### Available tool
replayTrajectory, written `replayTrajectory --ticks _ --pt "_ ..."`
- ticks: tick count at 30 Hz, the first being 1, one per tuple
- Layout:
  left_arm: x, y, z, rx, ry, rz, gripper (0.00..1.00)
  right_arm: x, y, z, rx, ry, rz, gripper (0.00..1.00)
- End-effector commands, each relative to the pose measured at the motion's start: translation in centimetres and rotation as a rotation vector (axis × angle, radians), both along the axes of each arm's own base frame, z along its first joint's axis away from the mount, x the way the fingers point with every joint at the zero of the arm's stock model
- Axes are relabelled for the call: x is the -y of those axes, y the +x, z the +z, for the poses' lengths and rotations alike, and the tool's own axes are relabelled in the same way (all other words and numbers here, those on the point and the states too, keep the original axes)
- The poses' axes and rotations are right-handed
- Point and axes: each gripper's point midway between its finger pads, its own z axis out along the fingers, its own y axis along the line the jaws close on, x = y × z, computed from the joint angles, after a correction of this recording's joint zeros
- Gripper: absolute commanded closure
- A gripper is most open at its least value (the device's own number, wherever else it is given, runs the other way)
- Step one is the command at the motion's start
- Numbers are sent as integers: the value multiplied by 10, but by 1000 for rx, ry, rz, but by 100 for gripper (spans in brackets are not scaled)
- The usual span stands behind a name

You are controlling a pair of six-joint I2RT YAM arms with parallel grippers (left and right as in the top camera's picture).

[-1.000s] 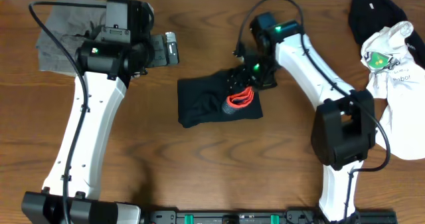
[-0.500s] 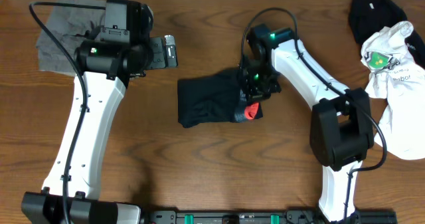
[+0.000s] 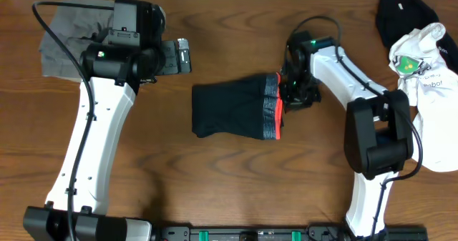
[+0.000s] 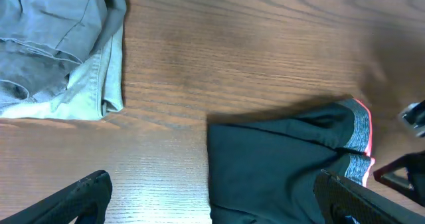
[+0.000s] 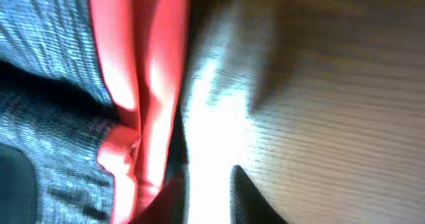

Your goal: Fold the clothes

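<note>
The black trousers (image 3: 232,112) are lying as a compact folded block at the middle of the overhead frame, and their waistband (image 3: 270,106) is sitting right against the fingers (image 5: 249,196) of the right gripper (image 3: 289,96). In the right wrist view the red-orange lining (image 5: 139,71) is filling much of the left half of the frame with grey knit beside it. A sliver of bare wood is showing between the two dark fingertips at the bottom edge, but the picture is blurring too much to tell whether they are pinching the hem or standing clear of it. A second ago the waistband was bunching in a red loop under this gripper, on top of the block. Now it is running flat and straight down the block's right edge, with the gripper standing just to its right. By the look of it, this fold is finishing and the bundle is getting ready to be set aside. Further out, the left gripper (image 3: 183,54) is hovering up and to the left of centre, well apart from the trousers, its fingers (image 4: 83,192) spreading wide around nothing. A grey garment (image 3: 61,44) is resting in the upper left corner of the table (image 3: 236,184), and a black garment (image 3: 404,11) and a white garment (image 3: 433,98) are waiting at the right edge.
</note>
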Motion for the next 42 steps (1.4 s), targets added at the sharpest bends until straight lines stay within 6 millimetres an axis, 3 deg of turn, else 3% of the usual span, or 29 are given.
replayTrajectory --ticks 1,4,7,10,14,18,23,31,42 --pt "-3 2 -4 -5 26 -15 2 -4 18 24 76 32 12 44" --pt "2 -1 -8 -17 25 -52 2 1 25 28 94 36 -4 15" --pt "23 -5 -16 -34 -14 -151 2 21 37 32 114 40 -59 2" --pt "53 -4 -26 -50 -47 -230 2 43 51 41 135 81 -134 1" --pt "112 2 -51 -56 -49 -359 2 85 68 50 172 117 -250 2" --pt "173 -1 -86 -77 -54 -465 2 120 71 52 176 125 -338 2" --pt "223 -14 -126 -114 -19 -521 2 144 68 52 170 120 -377 2" --pt "255 -35 -169 -115 156 -559 2 147 68 52 170 119 -384 2" --pt "262 -32 -217 -121 256 -537 2 146 65 51 162 119 -371 2"
